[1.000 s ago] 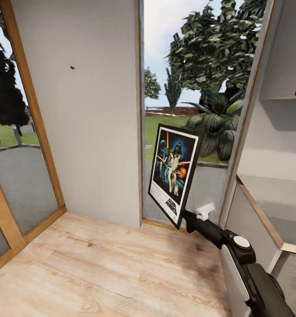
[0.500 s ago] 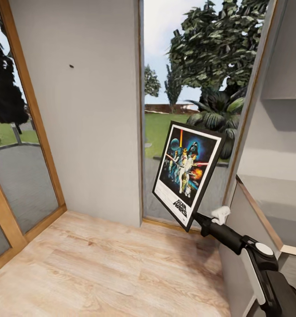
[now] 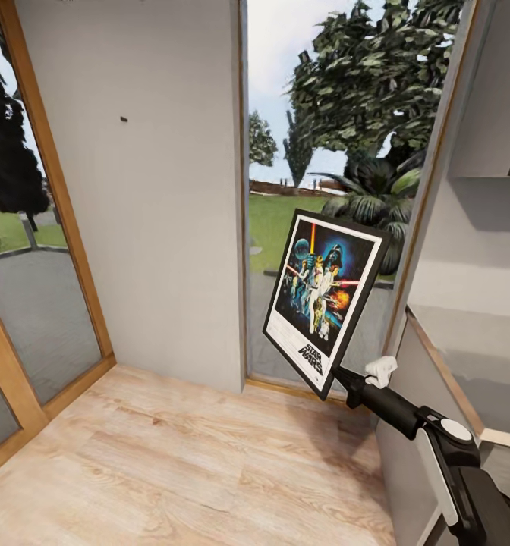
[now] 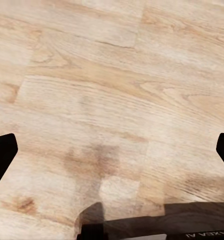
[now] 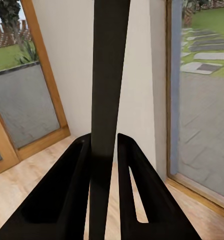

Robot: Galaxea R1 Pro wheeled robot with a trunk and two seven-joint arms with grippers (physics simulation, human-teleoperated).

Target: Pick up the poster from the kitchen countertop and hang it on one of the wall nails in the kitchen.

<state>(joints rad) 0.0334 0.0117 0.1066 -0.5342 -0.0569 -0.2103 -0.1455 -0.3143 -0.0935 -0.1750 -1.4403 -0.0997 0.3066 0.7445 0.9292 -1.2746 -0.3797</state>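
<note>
Right end effector [image 5: 103,150] pinching poster [image 3: 322,298] at its lower corner, apparently edge-on between fingers.

The floor [image 3: 194,455] was pale wood planking with visible grain and a soft sheen. The wall [image 3: 149,189] looked matt grey, smooth as paint. The poster [image 3: 323,292] had a thin black frame, possibly plastic, around printed paper. The window frames [image 3: 54,197] were warm varnished wood.
</note>
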